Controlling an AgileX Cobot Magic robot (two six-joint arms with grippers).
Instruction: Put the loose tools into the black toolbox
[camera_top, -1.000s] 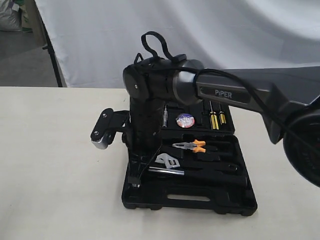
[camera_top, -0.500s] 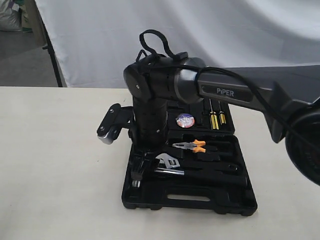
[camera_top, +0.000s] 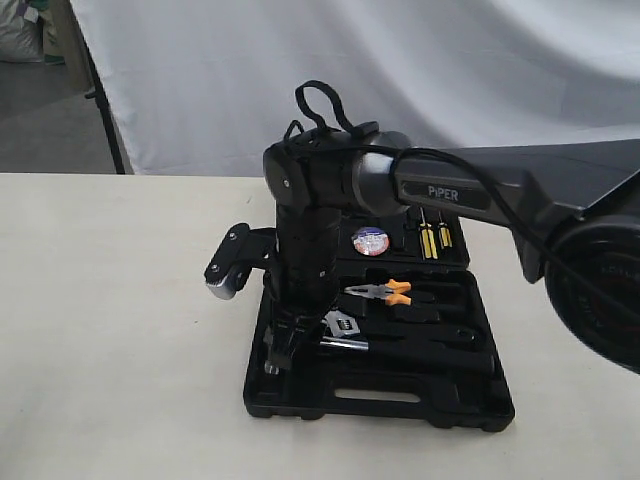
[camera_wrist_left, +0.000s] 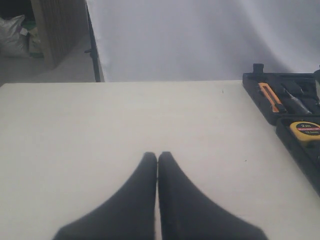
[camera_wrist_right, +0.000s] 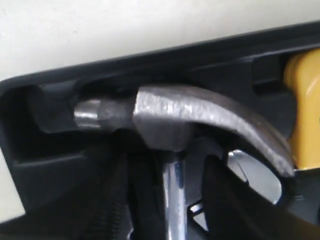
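Note:
The black toolbox (camera_top: 400, 402) lies open on the table. The claw hammer (camera_top: 345, 344) rests in its front half, with the steel head (camera_wrist_right: 175, 112) in a recess at the box's left end. My right gripper (camera_top: 282, 345) points down over the hammer's neck. Its fingers (camera_wrist_right: 222, 195) straddle the shaft, and a gap shows on one side, so it is open. The silver wrench (camera_top: 340, 323) lies just behind the hammer. The tape roll (camera_top: 371, 241) sits in the rear half. My left gripper (camera_wrist_left: 157, 156) is shut and empty above bare table, apart from the toolbox (camera_wrist_left: 280, 107).
Orange-handled pliers (camera_top: 385, 291) and yellow screwdrivers (camera_top: 431, 241) sit in the box. A yellow tape measure (camera_wrist_left: 306, 129) and an orange-handled tool (camera_wrist_left: 270, 95) show in the left wrist view. The right arm (camera_top: 450, 190) spans the box. A white backdrop (camera_top: 300, 60) stands behind.
The right wrist has shifted to the right above the box's left end. The hammer stays lying in the box and has not moved.

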